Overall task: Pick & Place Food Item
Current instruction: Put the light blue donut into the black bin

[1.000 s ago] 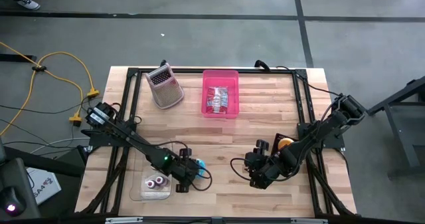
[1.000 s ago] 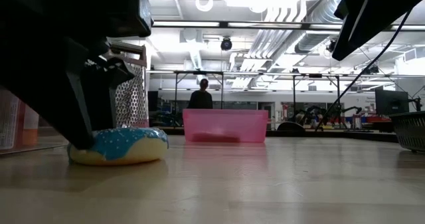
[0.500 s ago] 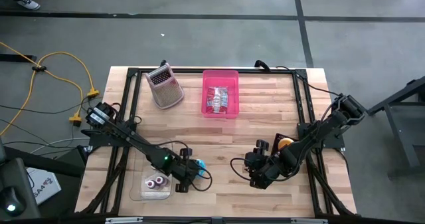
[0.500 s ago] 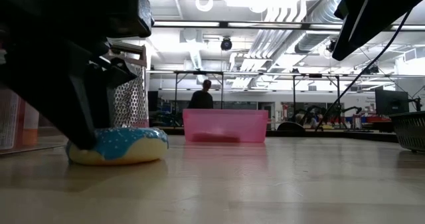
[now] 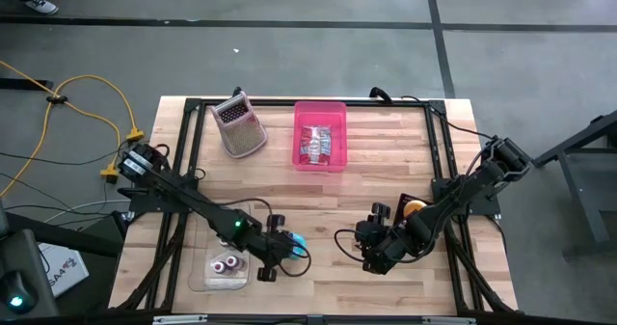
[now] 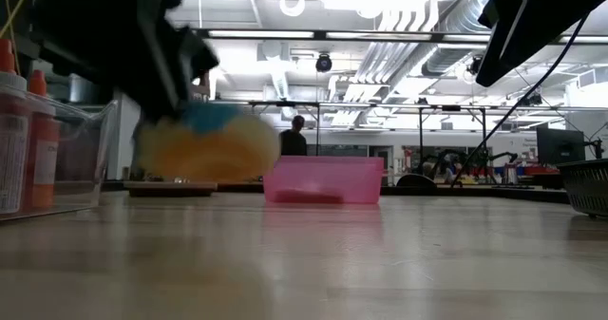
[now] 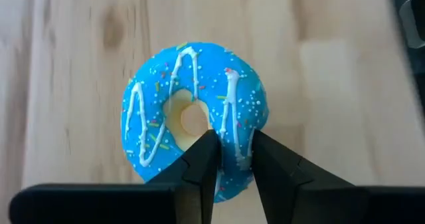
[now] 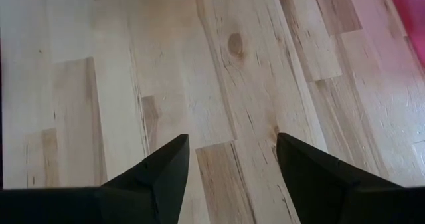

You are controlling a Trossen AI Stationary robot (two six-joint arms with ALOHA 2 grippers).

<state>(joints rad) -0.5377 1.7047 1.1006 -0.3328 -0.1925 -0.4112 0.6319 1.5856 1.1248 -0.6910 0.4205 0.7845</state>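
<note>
Lifted off the table (image 6: 399, 263) since the earlier frames: blue-iced donut (image 6: 211, 141), seen clear of the wood in the low view, pinched through one side of its ring by the left gripper (image 7: 229, 159). Only from the left wrist: white zigzag icing, coloured sprinkles, pale dough at the hole. From above, merely a blue speck (image 5: 296, 240) near the front edge, left of the right gripper (image 8: 231, 159), spread wide, holding nothing, well above bare boards.
</note>
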